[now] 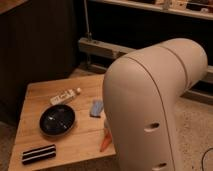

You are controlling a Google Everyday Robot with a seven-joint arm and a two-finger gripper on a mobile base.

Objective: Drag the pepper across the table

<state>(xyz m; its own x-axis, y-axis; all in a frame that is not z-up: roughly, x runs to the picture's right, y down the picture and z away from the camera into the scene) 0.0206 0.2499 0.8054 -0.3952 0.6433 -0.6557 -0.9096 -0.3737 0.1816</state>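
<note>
The orange pepper point(105, 141) lies near the front right edge of the light wooden table point(45, 92), partly hidden behind my big white arm point(150, 105). Only its tapered lower part shows. The gripper is not in view; the arm's casing blocks the right side of the scene.
A dark bowl point(57, 120) stands in the middle of the table. A small white bottle point(65, 96) lies behind it. A blue-grey flat object point(96, 107) lies right of the bowl. A black striped object point(38, 153) lies at the front left. A dark cabinet stands behind.
</note>
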